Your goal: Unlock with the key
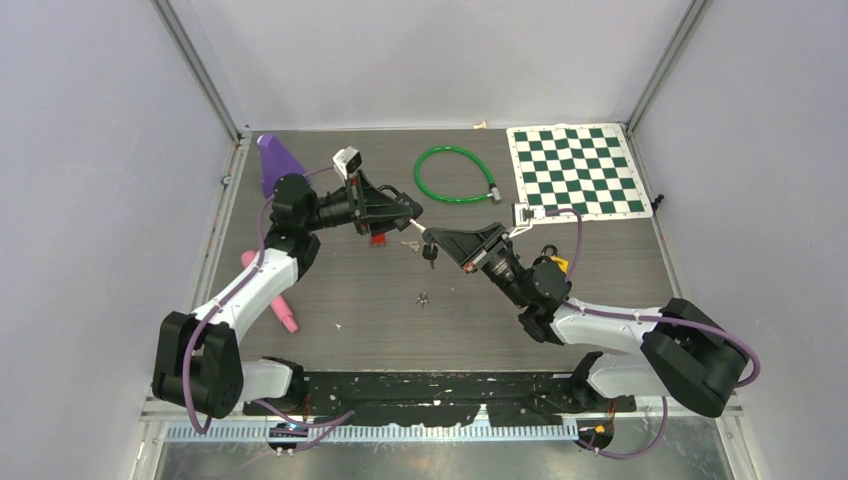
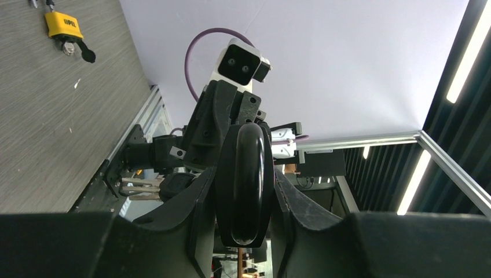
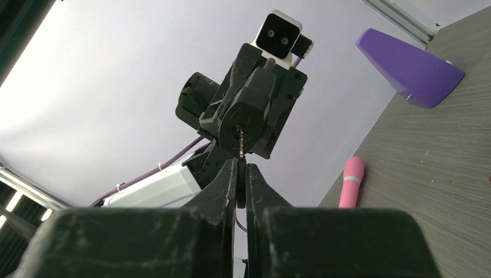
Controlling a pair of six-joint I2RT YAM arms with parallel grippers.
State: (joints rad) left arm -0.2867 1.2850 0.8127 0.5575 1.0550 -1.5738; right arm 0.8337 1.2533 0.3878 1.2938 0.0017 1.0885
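My left gripper (image 1: 408,207) is shut on a black lock (image 2: 246,179), which stands upright between its fingers above the table's middle. In the right wrist view the lock's round face (image 3: 246,119) with its keyhole points straight at me. My right gripper (image 3: 240,171) is shut on the dark head of a key (image 3: 240,188). The key's thin blade (image 3: 241,145) reaches up into the keyhole. Seen from above, the right gripper (image 1: 434,237) meets the left one tip to tip, and spare keys (image 1: 430,254) hang from the ring below them.
A green cable loop (image 1: 455,175) and a checkered mat (image 1: 578,170) lie at the back right. A purple cone (image 1: 280,160) stands back left, a pink cylinder (image 1: 270,290) by the left arm. A yellow padlock (image 1: 558,265) and small loose keys (image 1: 423,297) lie on the table.
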